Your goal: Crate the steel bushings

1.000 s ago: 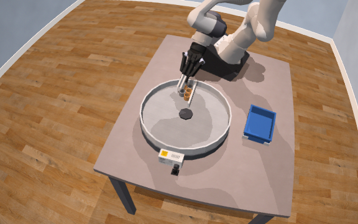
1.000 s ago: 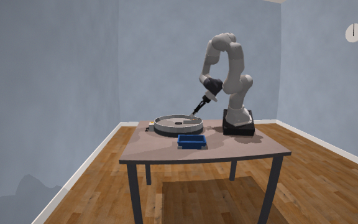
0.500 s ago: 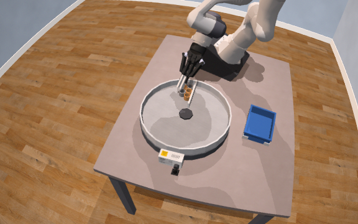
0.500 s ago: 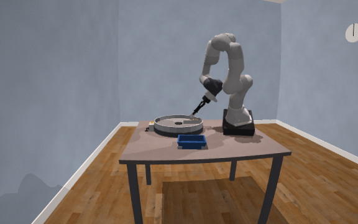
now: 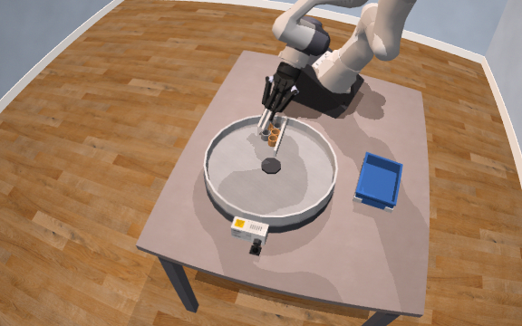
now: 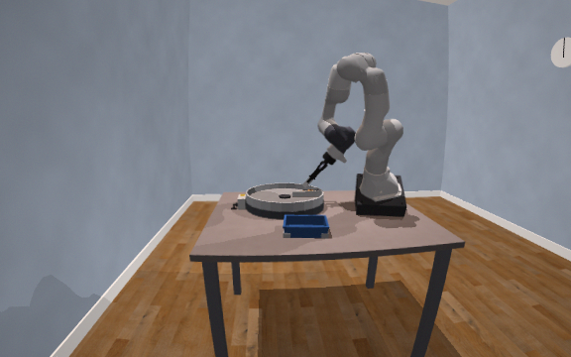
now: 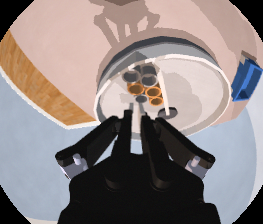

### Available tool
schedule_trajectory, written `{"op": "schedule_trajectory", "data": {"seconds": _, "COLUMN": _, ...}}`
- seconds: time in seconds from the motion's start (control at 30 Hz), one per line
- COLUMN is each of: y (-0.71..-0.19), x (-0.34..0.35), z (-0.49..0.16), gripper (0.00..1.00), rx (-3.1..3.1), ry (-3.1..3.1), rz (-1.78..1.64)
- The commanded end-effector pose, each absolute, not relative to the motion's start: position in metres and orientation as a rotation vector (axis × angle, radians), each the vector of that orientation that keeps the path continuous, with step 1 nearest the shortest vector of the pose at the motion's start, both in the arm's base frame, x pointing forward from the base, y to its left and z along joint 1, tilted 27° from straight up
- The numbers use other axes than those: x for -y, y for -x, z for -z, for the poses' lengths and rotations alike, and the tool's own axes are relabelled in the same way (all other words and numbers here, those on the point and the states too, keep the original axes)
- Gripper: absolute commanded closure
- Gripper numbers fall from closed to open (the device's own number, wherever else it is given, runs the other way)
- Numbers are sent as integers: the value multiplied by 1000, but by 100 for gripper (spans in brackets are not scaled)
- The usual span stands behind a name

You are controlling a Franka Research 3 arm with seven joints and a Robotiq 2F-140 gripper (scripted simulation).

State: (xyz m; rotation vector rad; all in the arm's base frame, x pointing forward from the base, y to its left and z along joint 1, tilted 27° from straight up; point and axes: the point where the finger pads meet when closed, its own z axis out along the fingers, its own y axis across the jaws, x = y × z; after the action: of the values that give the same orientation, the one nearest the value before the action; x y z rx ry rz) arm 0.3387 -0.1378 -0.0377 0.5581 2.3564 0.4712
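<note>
Top view gives you the clearest layout: the turning table (image 5: 216, 181) is a round grey tray with a raised rim, sitting near the middle of the table (image 5: 188, 226), with a dark hub (image 5: 271, 165) at its centre. Taking that hub as the middle of a clock face, the bushings sit at about twelve o'clock, close to the tray's far rim. You can pick out orange bushings (image 5: 274, 133) and grey steel bushings (image 5: 265, 134) packed together in a small cluster, lying beside a pale strip; the exact count is too small to read here.

The gripper (image 5: 269, 119) hangs just over the rim at twelve o'clock, tilted down toward that cluster. Its fingers are drawn nearly together with nothing between them; in the wrist view you see the gripper (image 7: 134, 129) tips almost meeting, and beyond them the steel bushings (image 7: 143, 72) and orange bushings (image 7: 136, 87) still resting on the tray floor.

The crate (image 5: 397, 181), blue and open-topped, sits well apart from the tray at roughly three o'clock, and no bushing shows inside it. At six o'clock, just outside the rim, you will find a small white control box (image 5: 249, 230) with a yellow label.

From the exterior view, the arm (image 6: 370, 119) arches up from its dark base (image 6: 399, 210) and folds back down toward the turning table (image 6: 266, 200), with the crate (image 6: 306, 225) nearer the camera.
</note>
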Motion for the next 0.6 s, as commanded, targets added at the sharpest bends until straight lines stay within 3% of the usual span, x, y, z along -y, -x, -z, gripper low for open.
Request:
{"op": "schedule_trajectory", "data": {"seconds": 0.0, "y": -340, "x": 138, "z": 37, "gripper": 94, "rx": -2354, "ry": -549, "rz": -468}}
{"op": "schedule_trajectory", "data": {"seconds": 0.57, "y": -341, "x": 140, "z": 38, "gripper": 94, "rx": -2354, "ry": -549, "rz": -468}}
